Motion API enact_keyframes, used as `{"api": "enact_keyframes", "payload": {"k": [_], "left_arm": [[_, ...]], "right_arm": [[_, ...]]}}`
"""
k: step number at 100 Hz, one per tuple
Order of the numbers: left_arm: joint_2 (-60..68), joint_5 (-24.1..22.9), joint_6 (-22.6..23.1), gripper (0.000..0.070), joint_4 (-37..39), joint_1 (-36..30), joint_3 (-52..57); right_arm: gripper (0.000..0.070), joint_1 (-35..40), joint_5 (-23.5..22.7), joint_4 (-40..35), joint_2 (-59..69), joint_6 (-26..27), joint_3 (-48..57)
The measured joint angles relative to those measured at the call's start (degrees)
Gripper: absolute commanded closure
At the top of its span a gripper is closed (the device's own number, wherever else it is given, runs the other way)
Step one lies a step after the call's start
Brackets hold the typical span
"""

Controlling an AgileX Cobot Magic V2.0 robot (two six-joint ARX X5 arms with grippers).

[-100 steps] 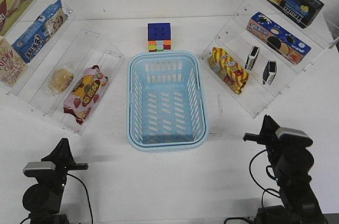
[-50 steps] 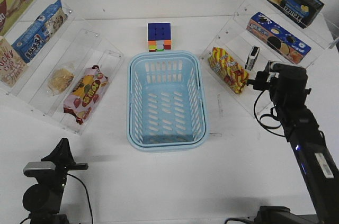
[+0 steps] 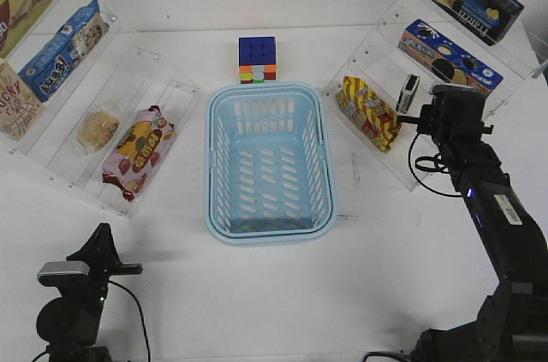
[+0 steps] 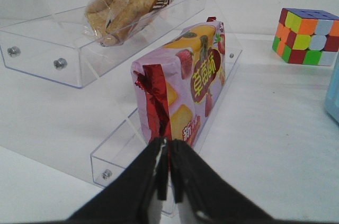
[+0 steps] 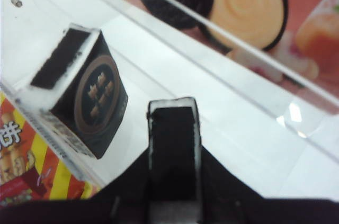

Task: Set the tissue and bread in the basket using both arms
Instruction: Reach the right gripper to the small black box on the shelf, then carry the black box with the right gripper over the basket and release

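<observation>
The right pincer (image 3: 425, 119) has reached the clear shelf and now grips one small black-and-white tissue pack (image 5: 174, 147); the light blue slotted basket (image 3: 330, 178) awaits on the desk

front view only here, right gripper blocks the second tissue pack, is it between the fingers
Observer: Yes. In the right wrist view a tissue pack stands edge-on between the fingers of the right gripper; whether they clamp it is unclear.
Operator: and the other pack
Observer: The other pack stands apart from it on the same clear shelf, untouched.
Operator: left gripper open?
Observer: No. The left gripper is shut with nothing in it, pointing at the red packet.
</observation>
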Motion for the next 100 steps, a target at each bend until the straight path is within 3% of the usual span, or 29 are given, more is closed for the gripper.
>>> {"api": "enact_keyframes", "payload": {"k": [10,17,31,40,50,68,82,100], "left_arm": [[0.0,0.0,0.0,0.0699,-0.02,0.0,0.0],[0.0,0.02,0.0,0.0699,-0.07,0.0,0.0],[0.0,0.0,0.0,0.0699,-0.04,0.0,0.0],[0.0,0.0,0.0,0.0699,-0.04,0.0,0.0],[0.0,0.0,0.0,0.0699,-0.04,0.0,0.0],[0.0,0.0,-0.04,0.0699,-0.04,0.0,0.0],[0.0,0.02,-1.25,0.0699,0.0,0.0,0.0],[0.0,0.02,-8.9,0.07,0.02,0.0,0.0]], "right_arm": [[0.07,-0.04,-0.24,-0.92,-2.95,-0.42,0.0],[0.07,-0.04,-3.1,-2.62,-7.65,-0.37,0.0],[0.07,2.4,-14.05,-5.33,-18.47,0.52,0.31],[0.07,7.15,-22.58,-4.76,-22.64,0.9,0.96],[0.07,13.22,-28.48,-5.09,-23.37,0.9,1.03],[0.0678,25.86,-26.38,-6.36,-18.95,-0.17,1.01],[0.0361,32.02,-25.42,-6.49,-14.16,-1.7,0.98],[0.037,33.03,-24.04,-6.14,-11.65,-2.16,0.66]]}}
